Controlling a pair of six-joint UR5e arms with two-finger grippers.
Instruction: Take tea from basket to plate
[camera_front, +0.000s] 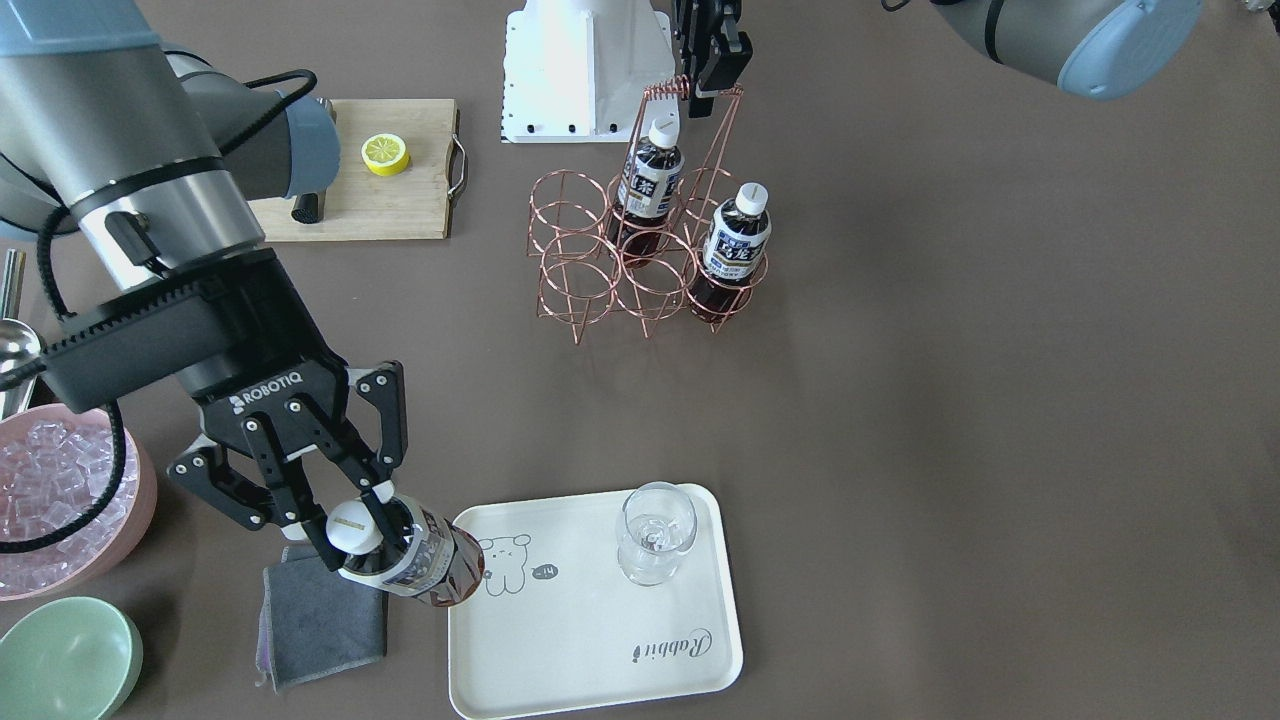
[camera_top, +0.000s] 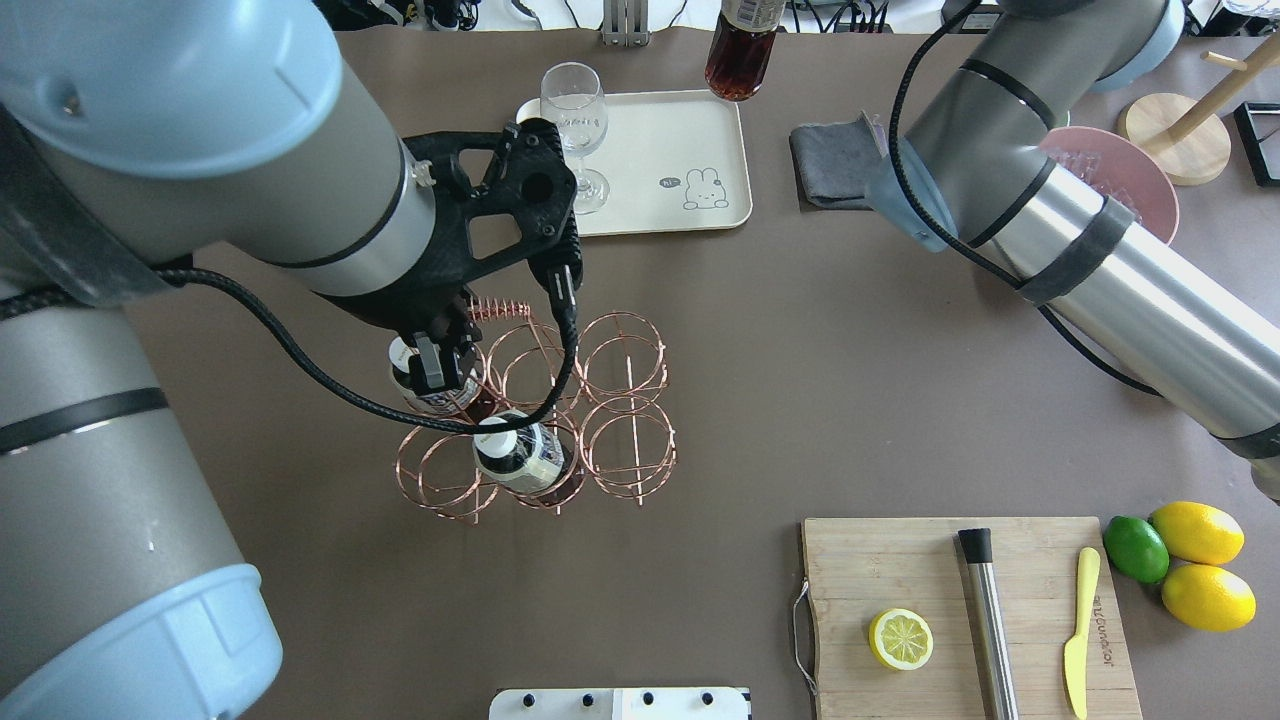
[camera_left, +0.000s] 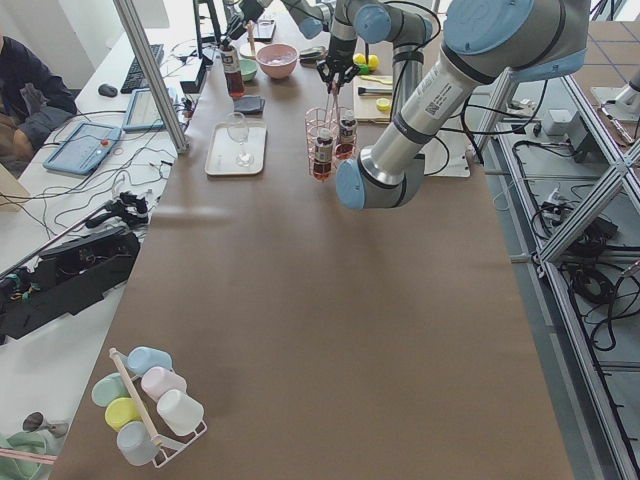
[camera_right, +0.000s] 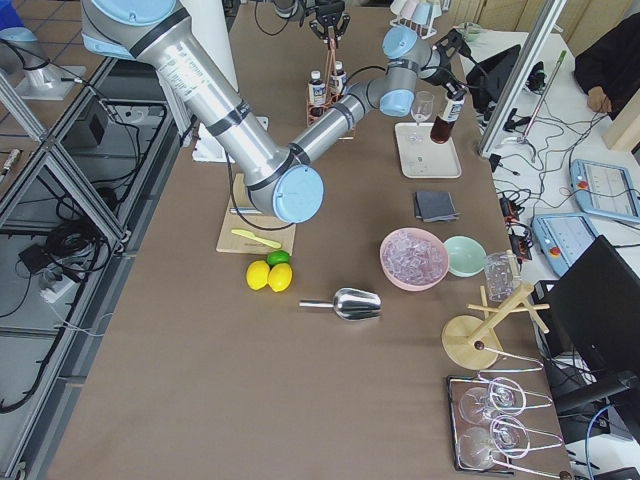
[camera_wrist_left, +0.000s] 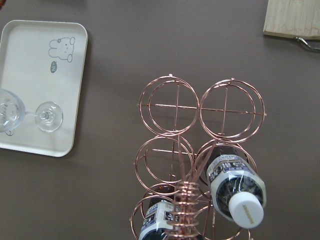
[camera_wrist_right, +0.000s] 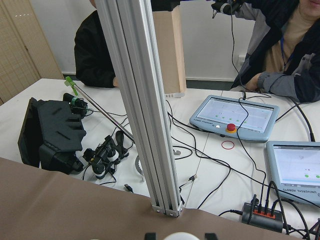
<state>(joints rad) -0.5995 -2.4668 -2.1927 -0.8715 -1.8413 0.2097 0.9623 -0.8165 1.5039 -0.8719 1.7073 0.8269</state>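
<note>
Clamping right gripper (camera_front: 355, 525) on tilted tea (camera_front: 420, 565) at its capped neck, holding its base at edge of plate (camera_front: 600, 640); clamping left gripper (camera_front: 705, 90) on handle of basket (camera_front: 580, 270).

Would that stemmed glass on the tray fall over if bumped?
Probably: the glass stands tall on a thin stem and small foot, so it likely tips easily. Thin-looking, it may break. On the smooth tray it might slide first.
</note>
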